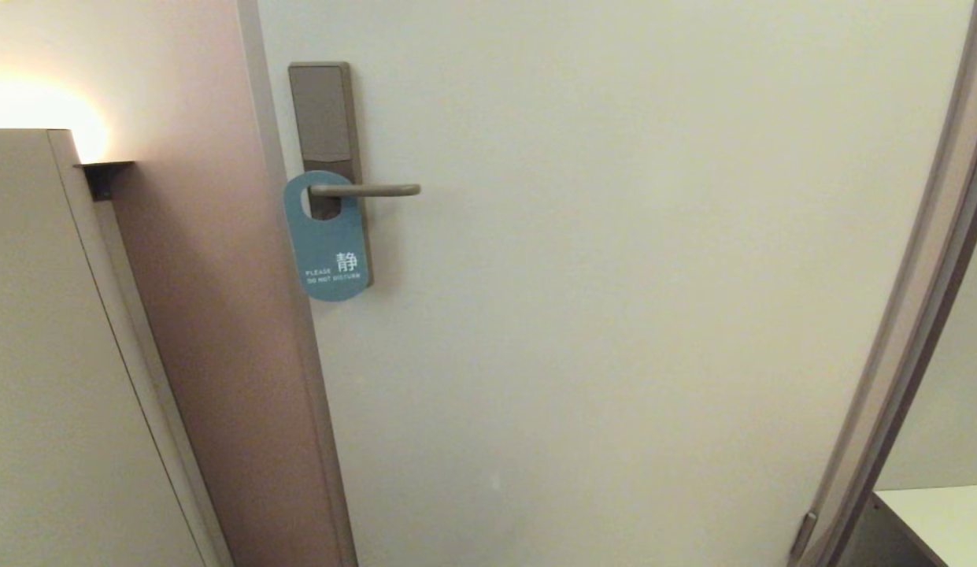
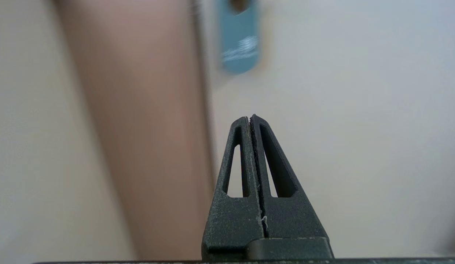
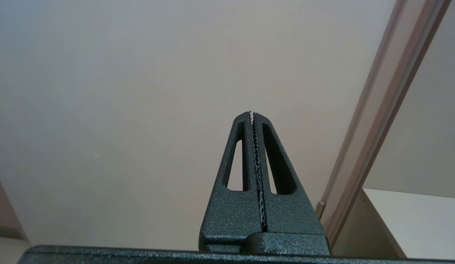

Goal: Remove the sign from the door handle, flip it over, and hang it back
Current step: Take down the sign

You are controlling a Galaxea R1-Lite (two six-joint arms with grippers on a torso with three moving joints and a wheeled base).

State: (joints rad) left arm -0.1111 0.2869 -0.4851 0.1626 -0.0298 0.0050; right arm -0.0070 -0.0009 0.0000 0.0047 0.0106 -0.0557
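A: Biggest thing?
B: Door (image 1: pixel 614 315), flat matte off-white panel, fills most of the head view. Smooth pinkish-brown frame strip (image 1: pixel 220 331) left of it, pale cabinet side (image 1: pixel 39 354) at lower left.

A: Hardware?
B: Lock plate (image 1: pixel 324 118), tall bronze-grey rectangle, upper left of the frame. The door handle (image 1: pixel 370 190), slim straight brushed-metal lever, sticks out level to the right from it.

A: Task item?
B: The sign (image 1: pixel 327 236), flat rounded oblong with a round hole, blue face out, white lettering low on it. Hangs on the handle close to the plate, slightly tilted, upper left of the frame.

A: Pincers?
B: Neither shows in the head view. Left pincer (image 2: pixel 251 119), black grainy triangular fingers pressed together, nothing held, pointing at the door below the blurred sign. Right pincer (image 3: pixel 252 114), same build, toothed pads closed, empty, facing bare door, well apart from the sign.
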